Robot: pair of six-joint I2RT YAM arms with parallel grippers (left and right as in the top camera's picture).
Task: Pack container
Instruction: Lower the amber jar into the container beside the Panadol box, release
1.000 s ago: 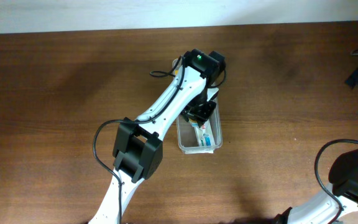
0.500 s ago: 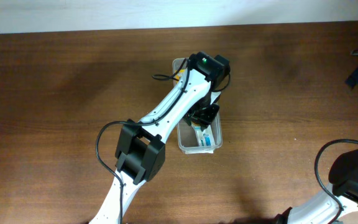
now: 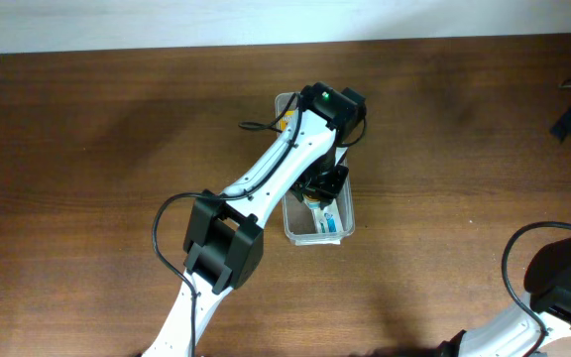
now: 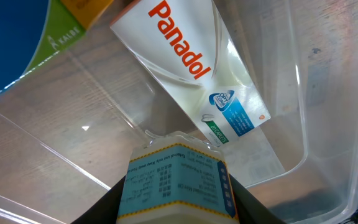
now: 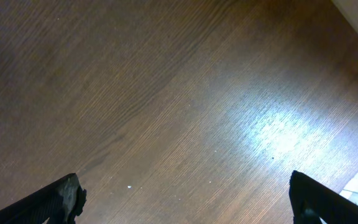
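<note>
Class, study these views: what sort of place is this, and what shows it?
Probably a robot lab bench: a bare wooden table, a white robot arm reaching into a clear container, a Panadol box inside, a small jar in the left gripper.

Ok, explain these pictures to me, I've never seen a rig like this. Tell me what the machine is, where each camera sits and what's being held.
These are two robot arms at a wooden table, each ending in a two-finger gripper. One picture looks straight down from above. The other two come from a camera on each wrist, looking along that arm's fingers. From above, the white left arm reaches into a clear plastic container in the middle of the table. Its wrist view shows the left gripper shut on a small jar with a pale blue label covered in fine print, low inside the container. A white Panadol box and a blue-green pack lie in there too. The right gripper is open and holds nothing, over bare wood.
</note>
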